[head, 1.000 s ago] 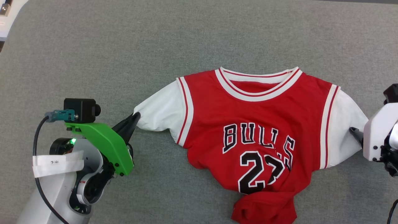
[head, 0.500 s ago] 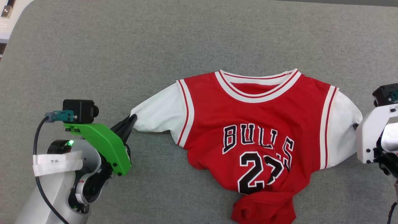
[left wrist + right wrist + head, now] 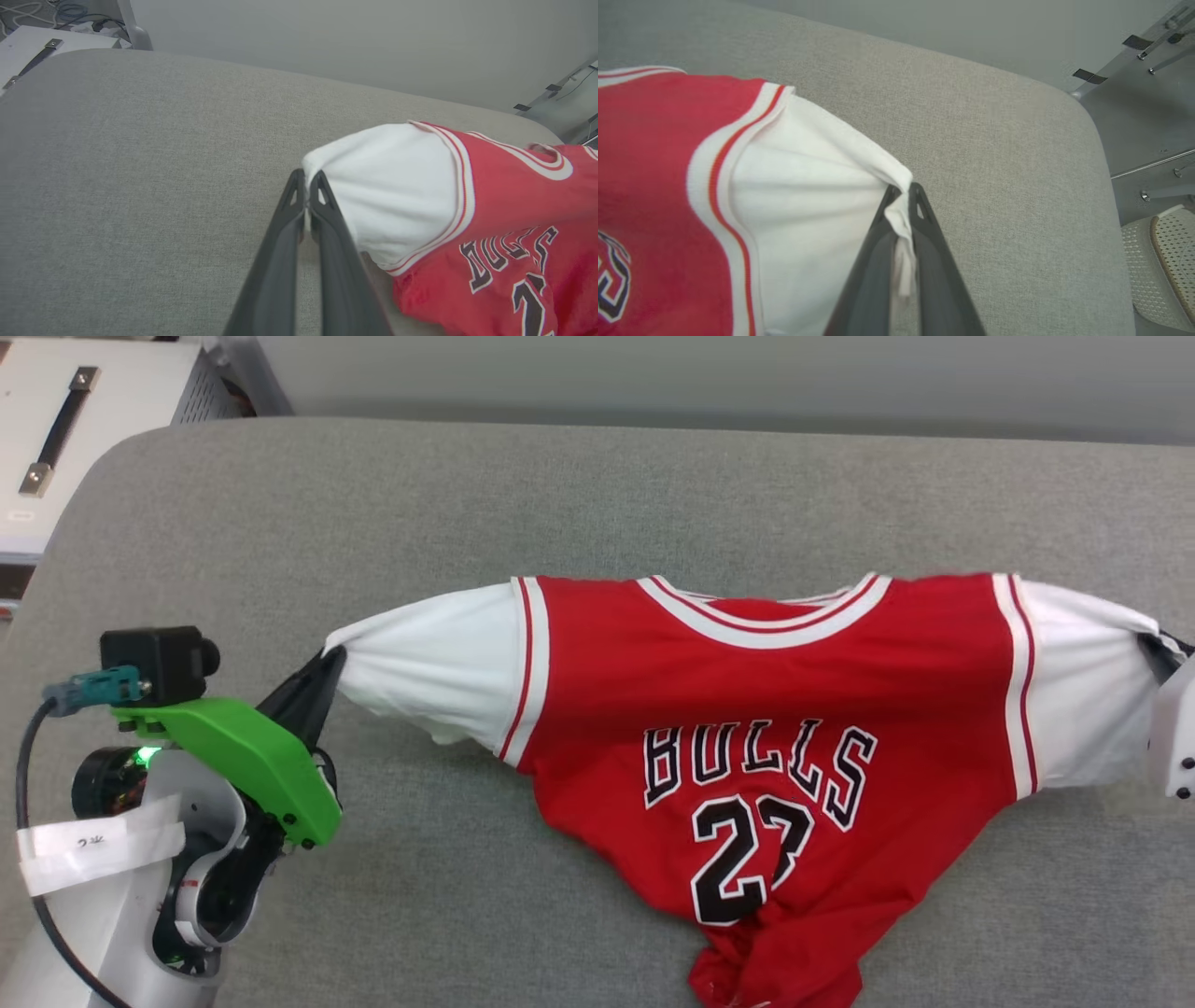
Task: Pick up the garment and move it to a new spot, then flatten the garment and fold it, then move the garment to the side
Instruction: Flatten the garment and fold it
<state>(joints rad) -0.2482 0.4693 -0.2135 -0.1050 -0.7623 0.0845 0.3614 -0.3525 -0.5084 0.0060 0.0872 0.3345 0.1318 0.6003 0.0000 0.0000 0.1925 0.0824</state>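
My left pincer (image 3: 306, 179) clamped on 1 white sleeve, right pincer (image 3: 903, 189) clamped on the other, jersey (image 3: 766, 709) stretched across bench (image 3: 560, 476) middle

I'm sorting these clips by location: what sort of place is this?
Probably a robot lab or test room rather than a home: a grey cloth-covered work table, a white metal cabinet beside it, and loose cables on the floor.

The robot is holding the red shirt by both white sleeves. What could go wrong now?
The left gripper and right gripper each pinch only a thin edge of a sleeve, so the garment might slip out if pulled harder. Its bottom hem lies twisted in a bunch, so it may not flatten without extra smoothing.
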